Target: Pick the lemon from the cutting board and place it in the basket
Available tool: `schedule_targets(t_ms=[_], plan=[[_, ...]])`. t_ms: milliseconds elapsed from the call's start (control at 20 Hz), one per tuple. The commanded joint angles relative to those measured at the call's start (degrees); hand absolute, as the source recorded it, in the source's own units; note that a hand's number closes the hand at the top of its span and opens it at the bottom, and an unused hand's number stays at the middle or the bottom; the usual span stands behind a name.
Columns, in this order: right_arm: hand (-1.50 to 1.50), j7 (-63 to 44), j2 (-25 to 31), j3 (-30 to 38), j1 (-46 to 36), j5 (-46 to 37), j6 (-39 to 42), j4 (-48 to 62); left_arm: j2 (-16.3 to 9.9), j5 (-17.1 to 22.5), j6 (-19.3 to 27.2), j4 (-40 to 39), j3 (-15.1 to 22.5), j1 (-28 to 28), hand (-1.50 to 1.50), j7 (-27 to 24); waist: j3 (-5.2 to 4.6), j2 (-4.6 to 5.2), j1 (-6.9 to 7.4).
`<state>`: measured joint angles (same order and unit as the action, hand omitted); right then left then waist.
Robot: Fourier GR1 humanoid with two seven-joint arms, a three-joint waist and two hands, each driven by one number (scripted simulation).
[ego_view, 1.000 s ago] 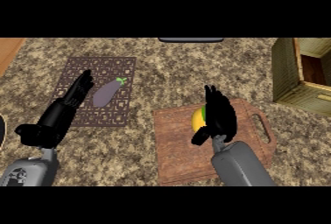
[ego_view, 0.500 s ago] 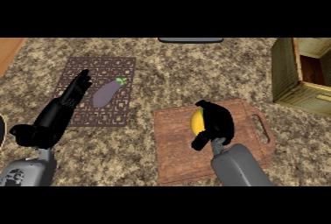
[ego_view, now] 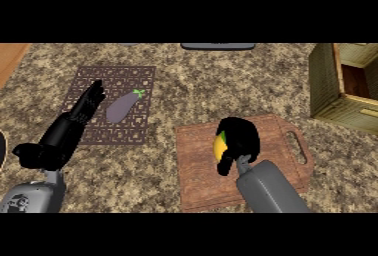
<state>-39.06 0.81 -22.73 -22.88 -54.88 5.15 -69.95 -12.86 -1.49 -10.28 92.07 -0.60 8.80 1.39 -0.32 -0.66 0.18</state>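
Yellow lemon point(ego_view: 219, 145) on the wooden cutting board point(ego_view: 201, 180): we note its long axis runs toward and away from the robot. Right hand point(ego_view: 241, 141) curls round it. Left hand point(ego_view: 70, 131) rests open, fingers straight.

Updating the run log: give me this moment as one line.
phase: grasp | right hand curled over lemon on cutting board | left hand open | basket unfilled

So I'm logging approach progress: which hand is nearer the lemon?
Right. The right hand is curled over the lemon on the cutting board; the left hand rests far off, open, beside the eggplant.
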Motion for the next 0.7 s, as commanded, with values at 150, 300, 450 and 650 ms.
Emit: schedule_targets(t_ms=[150,300,450,650], plan=[[1.50,8.2,10.8,-2.0,7.0,0.3,7.7,-13.8,0.5,0.3,-0.4,1.4,-0.4,0.4,0.00,2.3,0.31,0.39,-0.79],[1.50,13.7,19.2,-0.8,12.5,5.4,14.2,-26.2,-0.9,0.0,-0.3,2.3,-1.8,-1.9,0.00,0.7,0.30,-0.01,-1.69],[1.50,16.3,23.3,2.8,16.0,6.0,13.4,-33.1,0.7,-1.7,0.0,-2.2,-1.0,-2.2,0.00,-4.1,0.30,0.49,-1.11],[1.50,12.7,19.2,7.5,16.3,12.0,16.5,-41.4,0.4,-0.9,0.0,-1.5,-1.8,1.8,0.00,0.1,0.30,0.50,-0.93]])
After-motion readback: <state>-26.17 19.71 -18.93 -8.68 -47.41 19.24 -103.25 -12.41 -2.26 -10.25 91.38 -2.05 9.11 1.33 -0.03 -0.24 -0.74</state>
